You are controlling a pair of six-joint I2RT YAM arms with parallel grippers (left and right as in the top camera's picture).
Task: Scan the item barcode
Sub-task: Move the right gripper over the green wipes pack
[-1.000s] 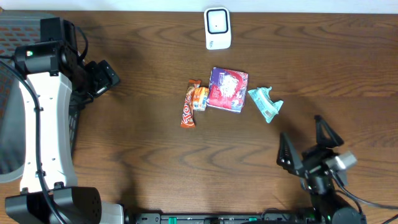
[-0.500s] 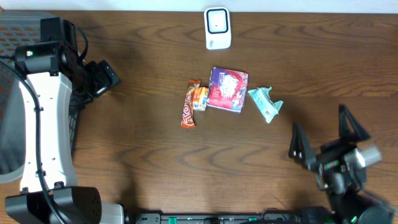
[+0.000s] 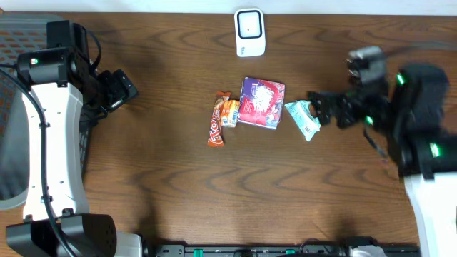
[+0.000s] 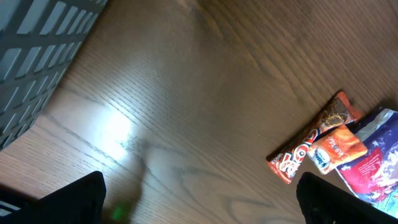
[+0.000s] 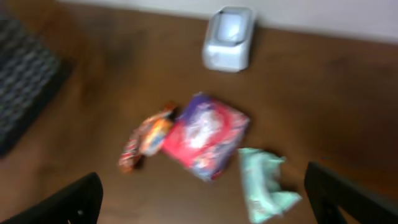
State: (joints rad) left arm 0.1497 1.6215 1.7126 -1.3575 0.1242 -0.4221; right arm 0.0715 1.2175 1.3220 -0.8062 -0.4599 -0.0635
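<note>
A white barcode scanner (image 3: 250,32) stands at the table's far edge. Below it lie a purple-and-red packet (image 3: 261,103), a teal packet (image 3: 305,118), a small orange packet (image 3: 230,113) and an orange-red candy bar (image 3: 216,120). My right gripper (image 3: 323,108) hovers open just right of the teal packet, motion-blurred. The right wrist view shows the scanner (image 5: 229,38), the purple packet (image 5: 207,134) and the teal packet (image 5: 264,183) ahead of the empty right gripper (image 5: 202,208). My left gripper (image 3: 118,89) is open at the far left, with the candy bar (image 4: 314,137) to the right in its wrist view.
A grey mesh basket (image 3: 7,143) sits at the table's left edge and fills the upper left corner of the left wrist view as grey mesh (image 4: 37,56). Bare wood surrounds the cluster of items.
The right arm has swung from the table's near edge up to the right side, beside the teal packet. The left arm and all items have not moved.
</note>
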